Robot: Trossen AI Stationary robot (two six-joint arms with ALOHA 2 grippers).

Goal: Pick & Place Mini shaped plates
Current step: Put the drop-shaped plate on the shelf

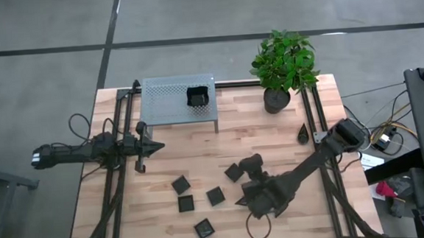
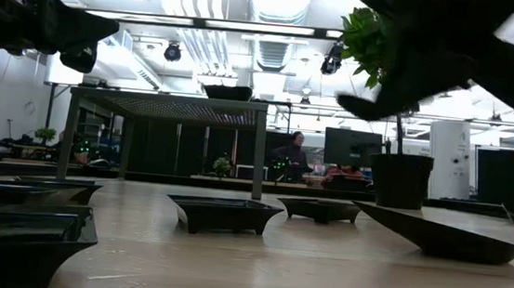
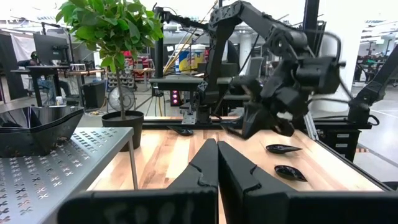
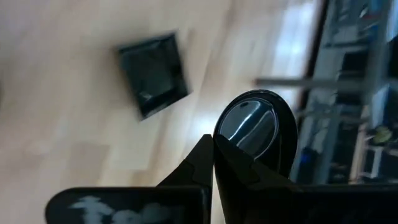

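My right arm reaches in from the right side of the pale wooden table (image 1: 199,153) and bends low over the near middle. My right gripper (image 4: 212,144) is pinched tight on the rim of a small shiny black teardrop-shaped plate (image 4: 256,129). The plate is tipped up, off the wood. It looks smooth and glossy, with a round bowl and one pointed end.

Under it on the wood lies a small dark square plate (image 4: 153,73) with a flat raised rim. From above I see more small dark square plates (image 1: 180,184) spread over the near middle of the table, just left of my right gripper. One more small dark teardrop plate (image 1: 302,133) lies far off by the right rail.

My left arm lies stretched out flat from the left side. My left gripper (image 1: 157,145) is squeezed shut with nothing in it, and it points to the right, in the air just near of the shelf.

At the far side stands a grey metal shelf full of little holes (image 1: 168,99) on thin legs. A stack of dark square plates (image 1: 198,97) sits on top of it. To the right of the shelf is a leafy green plant in a dark round pot (image 1: 276,99).
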